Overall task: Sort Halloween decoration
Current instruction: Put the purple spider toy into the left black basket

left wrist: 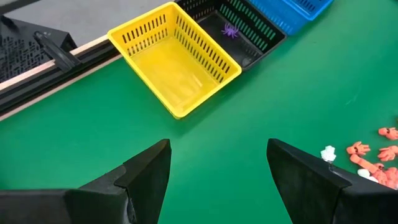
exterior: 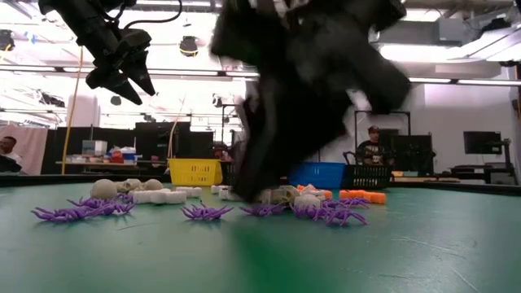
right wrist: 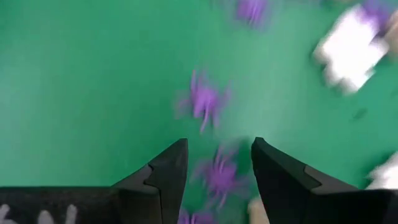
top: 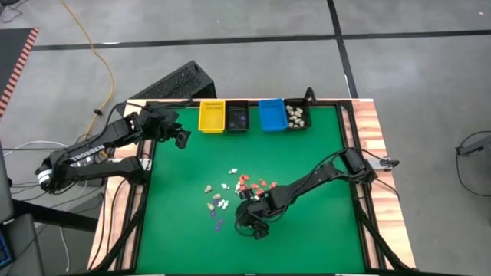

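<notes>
Your right gripper [top: 253, 228] is low over the green felt-covered table [top: 322, 230], at the near edge of the scattered Halloween decoration [top: 230, 195]: tiny figurine-like pieces in white, cream-beige, orange-red and purple, lying loose around the middle of the table. In your right wrist view its two dark fingers [right wrist: 165, 171] stand apart with a small purple spider-shaped piece [right wrist: 219, 174] between them on the cloth; nothing is pinched, so the claw reads as released. A second purple spider [right wrist: 204, 99] lies just beyond the fingertips, and a white piece [right wrist: 351, 50] lies off to one side.

Your left gripper [top: 180, 138] hangs above the table near the far left corner, fingers [left wrist: 149, 177] spread wide and holding nothing. Just ahead of it sits the yellow slotted plastic bin [left wrist: 177, 59], bare inside. Next in the row along the far edge you have a black slotted bin [top: 236, 116] with one purple spider [left wrist: 230, 30] in it, then a blue slotted bin [top: 272, 115], then another black bin [top: 297, 116] holding several cream-beige pieces.

No brand, label or readable writing shows on the bins or the pieces, but the left arm reads "TROSSEN".
</notes>
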### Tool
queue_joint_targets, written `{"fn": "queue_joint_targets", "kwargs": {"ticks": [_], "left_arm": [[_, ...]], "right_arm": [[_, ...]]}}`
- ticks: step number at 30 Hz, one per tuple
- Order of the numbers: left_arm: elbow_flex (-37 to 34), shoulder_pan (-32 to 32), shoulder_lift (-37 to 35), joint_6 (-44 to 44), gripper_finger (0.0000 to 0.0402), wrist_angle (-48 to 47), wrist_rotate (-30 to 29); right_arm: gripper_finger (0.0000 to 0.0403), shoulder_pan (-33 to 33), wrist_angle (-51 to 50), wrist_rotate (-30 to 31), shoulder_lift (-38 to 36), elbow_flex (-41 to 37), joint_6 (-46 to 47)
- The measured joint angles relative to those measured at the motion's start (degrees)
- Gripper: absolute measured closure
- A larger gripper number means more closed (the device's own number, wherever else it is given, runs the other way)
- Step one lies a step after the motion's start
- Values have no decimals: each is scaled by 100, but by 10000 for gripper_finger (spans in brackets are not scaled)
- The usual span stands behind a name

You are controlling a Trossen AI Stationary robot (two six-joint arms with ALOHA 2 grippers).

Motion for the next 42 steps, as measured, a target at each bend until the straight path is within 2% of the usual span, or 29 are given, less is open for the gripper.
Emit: {"fn": "queue_joint_targets", "kwargs": {"ticks": [8, 12, 23, 32, 37, 42], "left_arm": [[0, 2, 0, 40, 145, 9, -132], [0, 4, 0, 37, 145, 17, -155], [0, 4, 0, -28, 145, 18, -153], [0, 3, 0, -41, 145, 16, -153], [0, 2, 0, -45, 145, 16, -153], [0, 2, 0, -111, 145, 14, -150]], "right_arm": [[201, 17, -134, 167, 271, 80, 426], [217, 17, -198, 155, 275, 82, 728], [323, 70, -170, 134, 280, 69, 950], [386, 70, -116, 114, 280, 62, 1019], [388, 58, -468, 209, 305, 334, 943], [388, -81, -931, 460, 326, 691, 383]]}}
